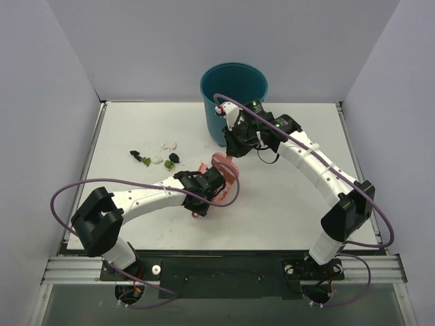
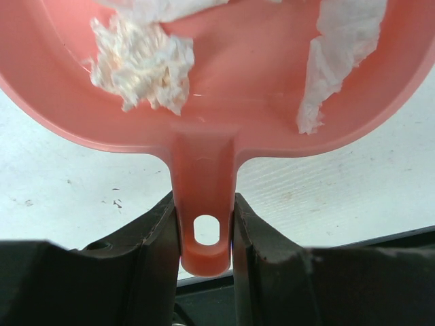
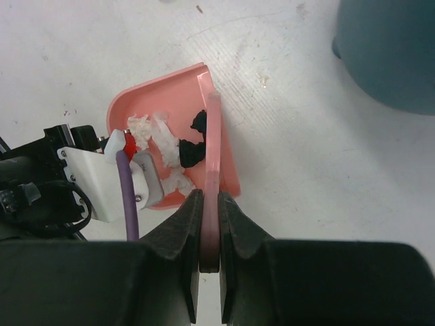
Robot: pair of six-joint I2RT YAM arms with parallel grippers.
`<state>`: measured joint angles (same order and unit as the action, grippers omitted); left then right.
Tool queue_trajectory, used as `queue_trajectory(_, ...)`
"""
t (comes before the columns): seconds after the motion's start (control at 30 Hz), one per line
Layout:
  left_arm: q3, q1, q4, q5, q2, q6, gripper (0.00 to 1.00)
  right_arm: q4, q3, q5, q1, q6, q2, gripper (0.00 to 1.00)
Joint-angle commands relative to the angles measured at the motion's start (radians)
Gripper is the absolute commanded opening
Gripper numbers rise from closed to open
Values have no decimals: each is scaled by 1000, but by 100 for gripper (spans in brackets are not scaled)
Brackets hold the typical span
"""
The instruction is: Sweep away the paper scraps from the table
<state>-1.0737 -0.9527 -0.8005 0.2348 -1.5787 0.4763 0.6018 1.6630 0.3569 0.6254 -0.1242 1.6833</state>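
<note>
Scraps [image 3: 190, 153], white and black, in dustpan [image 2: 258, 81]. Left gripper [image 2: 204, 224] clamped narrow on dustpan handle. Right gripper [image 3: 209, 204] pinched tight on brush [image 3: 213, 136], laid along dustpan's edge. More scraps, black, green, white, loose on table [image 1: 285, 204], left of dustpan. Bin [image 1: 234, 85] behind.

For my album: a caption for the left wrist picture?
The left jaws pinch the handle of a pink dustpan holding white paper scraps.

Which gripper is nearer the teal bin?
Right. The right gripper, holding the brush, is just in front of the teal bin; the left gripper, holding the dustpan, is farther from the bin.
</note>
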Motion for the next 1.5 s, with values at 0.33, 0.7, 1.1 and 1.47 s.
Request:
queue_trajectory(0.33,-43,2,4,106,89,-47,0,50,69,-133,-9,115,-167,0)
queue_trajectory(0.7,-178,117,-181,37,155,-117,0,52,60,-311,-41,244,-330,0)
queue_trajectory(1.1,-500,226,-404,44,122,-226,0,50,-215,-461,-82,362,-481,0)
queue_trajectory(1.47,-1084,313,-526,4,-177,-317,0,-8,-445,-431,-84,414,-525,0)
